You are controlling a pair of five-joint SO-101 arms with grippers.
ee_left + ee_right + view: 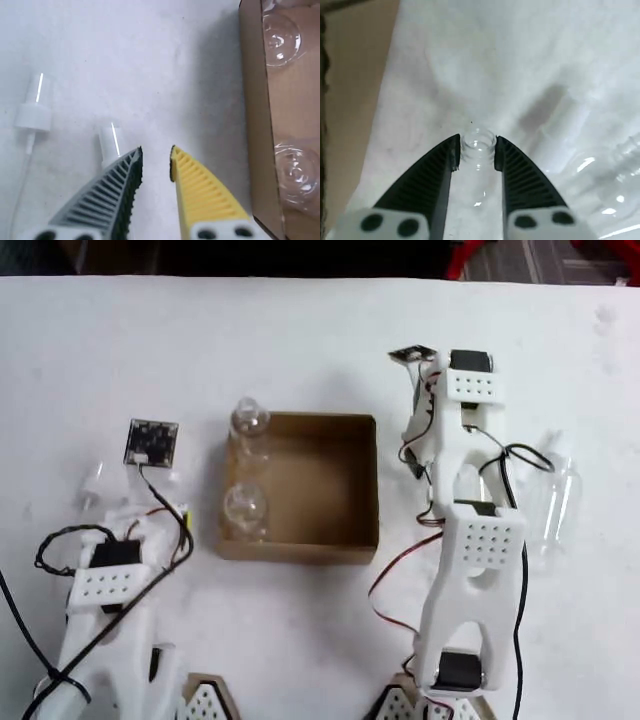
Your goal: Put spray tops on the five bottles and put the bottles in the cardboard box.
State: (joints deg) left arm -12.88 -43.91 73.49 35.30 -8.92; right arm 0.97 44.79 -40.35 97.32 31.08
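Note:
Seen from the right wrist, my right gripper [477,151] is shut on the open neck of a clear bottle [478,141] that has no spray top. More clear bottles [612,175] lie beside it on the white table. My left gripper [156,152] hangs open over the table with nothing between its grey and yellow fingers. One spray top [109,141] lies just beside the grey finger, and another spray top [32,111] lies further off. The cardboard box [340,540] sits mid-table, with two capless bottles [248,422] [245,508] standing along its left wall.
Clear bottles [555,495] lie on the table to the right of the right arm [470,540]. The left arm [110,585] stands at the lower left with black cables around it. The box wall [252,115] is close beside the yellow finger.

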